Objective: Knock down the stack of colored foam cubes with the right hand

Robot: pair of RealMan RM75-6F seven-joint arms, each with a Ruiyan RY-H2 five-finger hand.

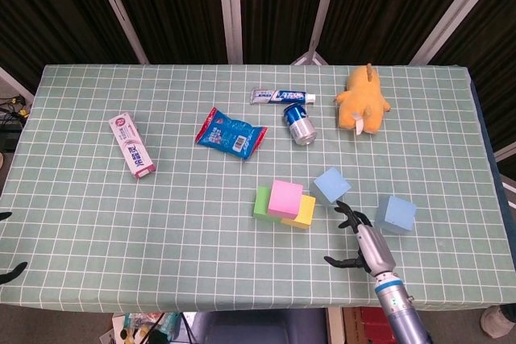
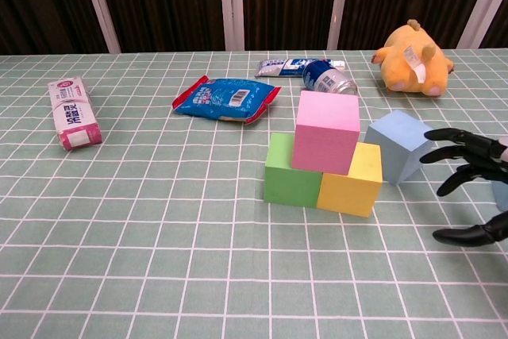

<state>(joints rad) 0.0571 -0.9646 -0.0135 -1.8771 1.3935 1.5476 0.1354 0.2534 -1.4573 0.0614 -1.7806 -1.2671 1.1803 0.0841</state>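
The pink cube sits on top of the green cube and the yellow cube; this stack stands upright. A light blue cube sits flat, turned at an angle, just behind and right of the yellow cube. A second blue cube lies further right. My right hand hovers just right of the stack near the front edge, fingers spread and holding nothing, close to the turned blue cube without touching it. Only dark fingertips of my left hand show at the far left edge, spread apart.
Behind the stack lie a blue soda can, a toothpaste tube, a red-and-blue snack bag and a yellow plush toy. A pink box lies at the left. The table's front edge runs just below my right hand.
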